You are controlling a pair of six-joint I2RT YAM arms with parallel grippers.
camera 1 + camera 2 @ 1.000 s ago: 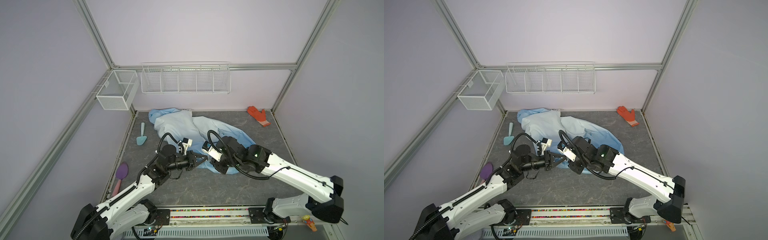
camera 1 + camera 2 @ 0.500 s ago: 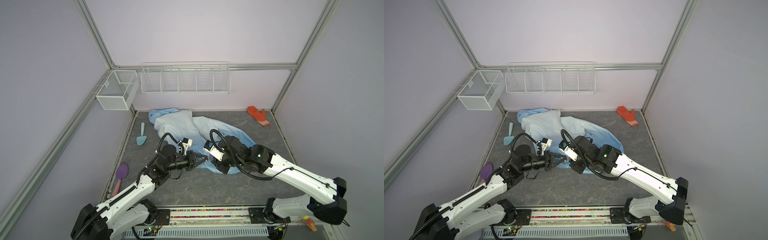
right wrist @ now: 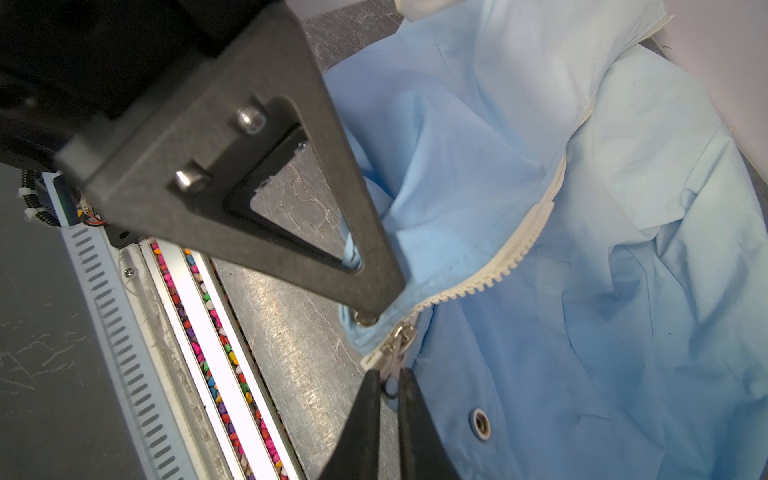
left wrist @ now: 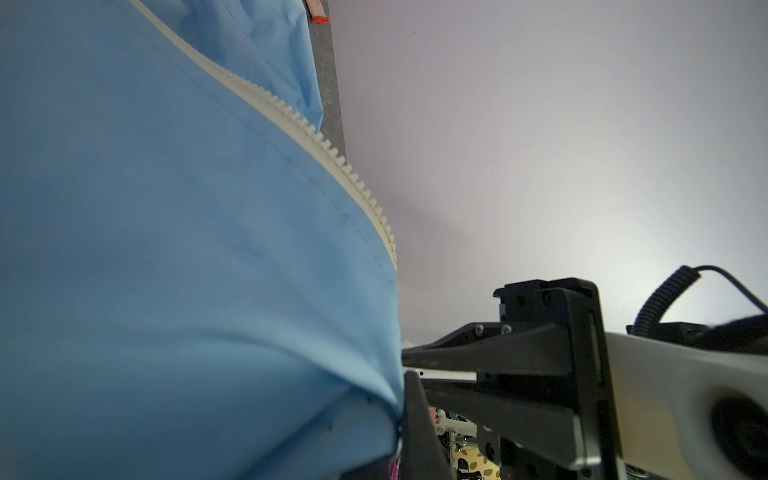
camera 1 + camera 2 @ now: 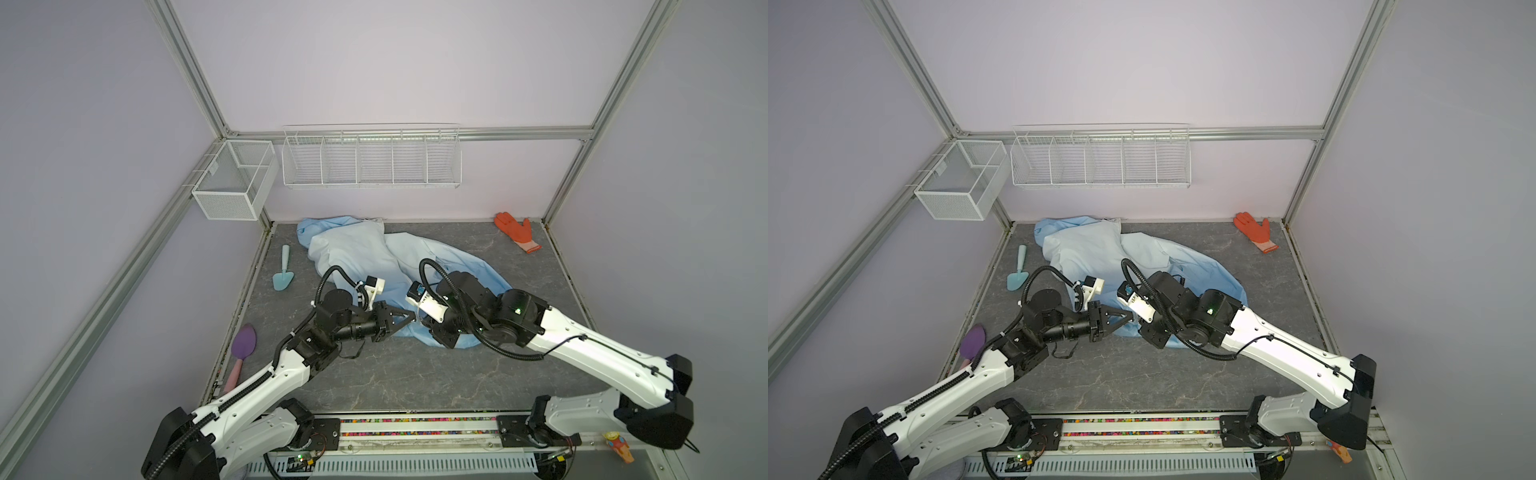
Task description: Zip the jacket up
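At the front of the bench (image 5: 415,374) the two arms meet over the near hem of the jacket (image 5: 353,257). The left pincer (image 5: 409,321) is pressed together on a bunch of hem fabric just beside the foot of the zipper (image 3: 519,245). The right pincer (image 3: 390,386) has its tips drawn almost to touching on the small metal zipper pull (image 3: 395,361), which sits at the very bottom of the track with the white teeth parted above it. From there the jacket lies crumpled across the middle of the bench and back to the rear wall, somewhat to the left. It looks thin, light and limp, so it would probably ride along with the slider unless the hem is kept taut. The pull is tiny and smooth and may slip, so the sound holds seem to be the pull tab and the hem just below it. Further up, the track curves and one panel folds over it, which could snag the slider. The purple spoon (image 5: 244,344) and, beyond it, the teal trowel (image 5: 284,276) lie apart on the left. The orange glove (image 5: 515,230) is well apart in the far right corner. The wire rack (image 5: 370,158) and mesh basket (image 5: 232,183) hang on the walls above, out of the way.
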